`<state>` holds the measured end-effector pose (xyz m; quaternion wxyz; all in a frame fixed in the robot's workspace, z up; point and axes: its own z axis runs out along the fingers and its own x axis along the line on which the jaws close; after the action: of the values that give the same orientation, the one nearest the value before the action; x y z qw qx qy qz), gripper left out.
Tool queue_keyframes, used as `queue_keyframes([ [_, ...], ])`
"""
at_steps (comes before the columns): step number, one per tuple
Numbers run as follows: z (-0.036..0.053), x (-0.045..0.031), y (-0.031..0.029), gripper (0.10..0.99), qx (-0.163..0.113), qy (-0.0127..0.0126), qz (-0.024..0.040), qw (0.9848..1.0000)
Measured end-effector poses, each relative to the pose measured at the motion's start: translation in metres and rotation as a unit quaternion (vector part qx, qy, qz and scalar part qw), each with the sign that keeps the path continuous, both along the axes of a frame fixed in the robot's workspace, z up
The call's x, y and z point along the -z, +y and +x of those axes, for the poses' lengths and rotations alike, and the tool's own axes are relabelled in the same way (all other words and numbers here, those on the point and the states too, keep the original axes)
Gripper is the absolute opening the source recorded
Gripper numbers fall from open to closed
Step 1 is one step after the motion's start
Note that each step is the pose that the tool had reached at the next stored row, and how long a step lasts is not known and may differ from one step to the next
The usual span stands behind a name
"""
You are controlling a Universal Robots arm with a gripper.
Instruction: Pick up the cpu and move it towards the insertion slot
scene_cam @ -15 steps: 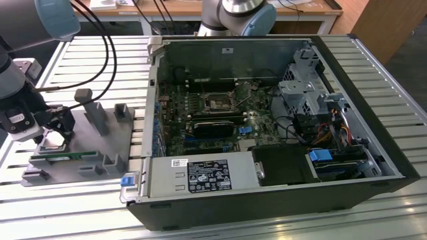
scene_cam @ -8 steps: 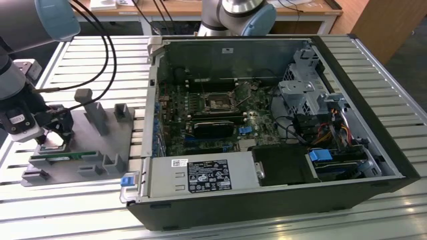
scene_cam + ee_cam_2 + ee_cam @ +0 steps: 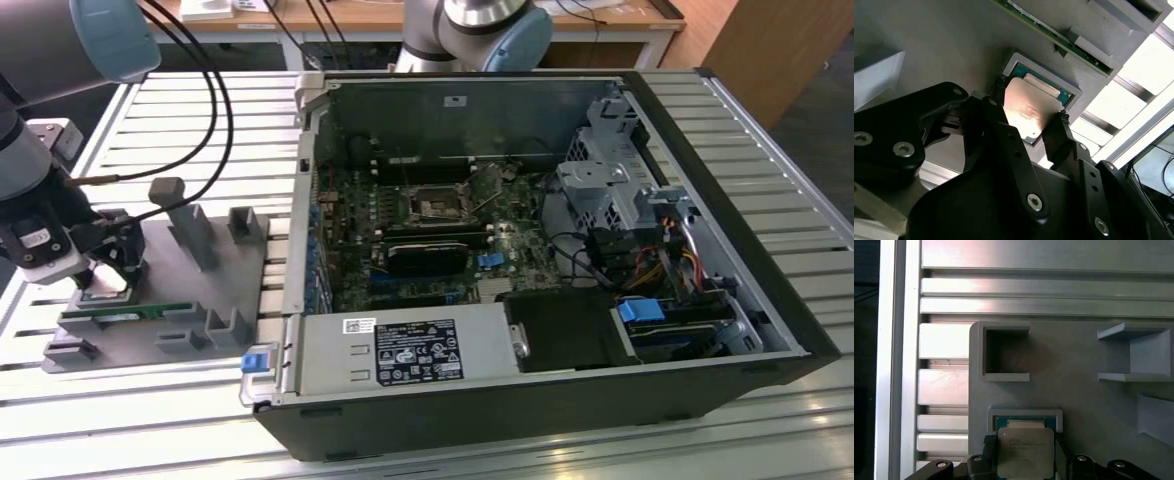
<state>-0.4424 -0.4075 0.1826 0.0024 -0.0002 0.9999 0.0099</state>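
The gripper [image 3: 100, 272] stands low over a gray tray [image 3: 134, 345] at the exterior view's left, on a slatted metal table [image 3: 134, 425]. In the second wrist view, the cpu [image 3: 1026, 112] sits right between the two black fingers [image 3: 1061, 131], which press against opposite edges of the chip, so the gripper is clamped on it. The silvery top of the chip faces up and catches a warm glare. The chip is at a square pocket [image 3: 1024, 413] with a pale rim in the tray, with a strip of green showing along one side of it. Whether it has come clear of the pocket floor cannot be told.

A thin green memory stick [image 3: 127, 312] lies on the same tray just beside the pocket, apart from the fingers.

The insertion slot [image 3: 437, 205], a square socket with a shiny frame and dark centre, lies on the board inside the open computer case [image 3: 534, 410], well apart from the gripper toward the exterior view's right. Upright gray holders stand on the tray between the two.
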Motion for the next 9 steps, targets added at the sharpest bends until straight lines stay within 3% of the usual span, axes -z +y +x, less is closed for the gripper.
queue_keyframes([
  [1, 0.0000, 0.0000, 0.0000, 0.545, 0.000, 0.0000, 0.0000, 1.0000],
  [9, 0.0000, -0.0039, 0.0001, 0.545, 0.000, -0.0001, 0.0001, 1.0000],
])
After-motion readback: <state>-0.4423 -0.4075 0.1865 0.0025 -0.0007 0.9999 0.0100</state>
